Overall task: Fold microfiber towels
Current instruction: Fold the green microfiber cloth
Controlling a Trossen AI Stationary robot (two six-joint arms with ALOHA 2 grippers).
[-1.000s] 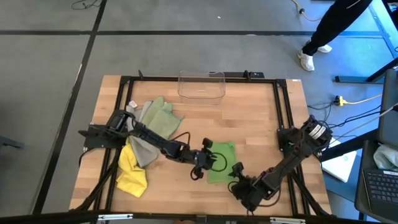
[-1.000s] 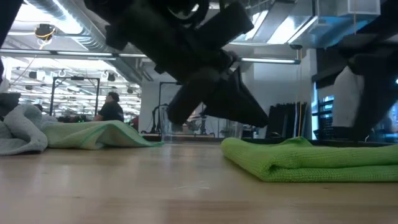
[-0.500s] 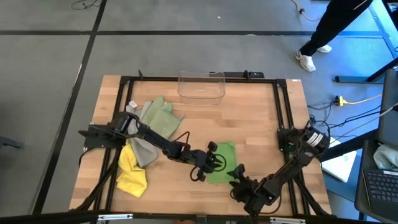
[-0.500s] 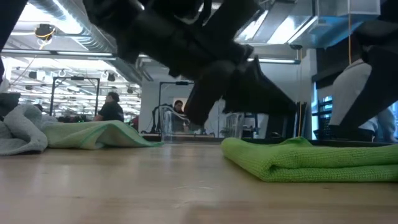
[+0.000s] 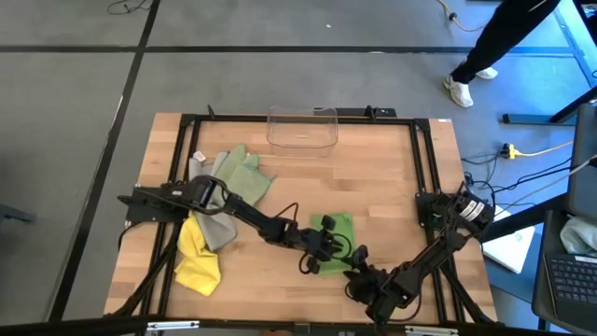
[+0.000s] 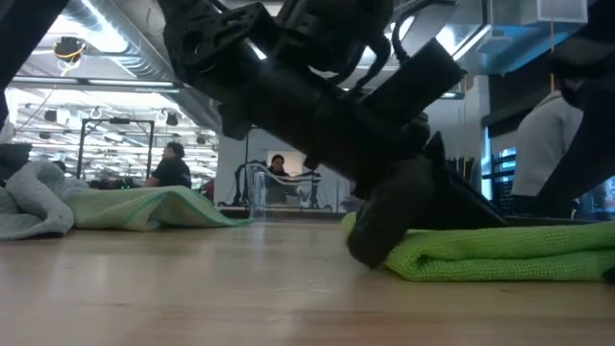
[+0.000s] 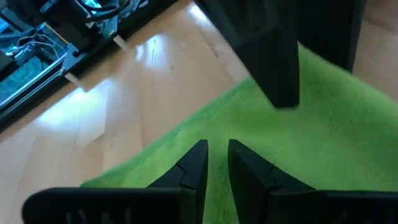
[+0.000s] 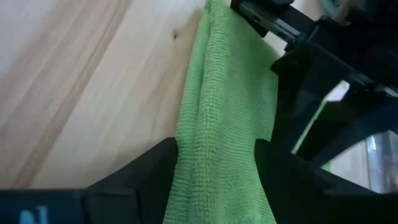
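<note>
Your folded bright green microfiber towel (image 5: pixel 333 245) lies at lower centre of the high view. Left gripper (image 7: pixel 213 163) presses on it, fingers nearly together, gripping nothing. Right gripper (image 8: pixel 214 163) straddles its edge, fingers about half open.

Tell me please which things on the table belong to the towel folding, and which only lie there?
Belong to the job:
- bright green towel, with left gripper and right gripper both at it
- yellow towel
- pale sage green towel
- grey towel

Just lying about:
- clear plastic bin at the table's far edge
</note>
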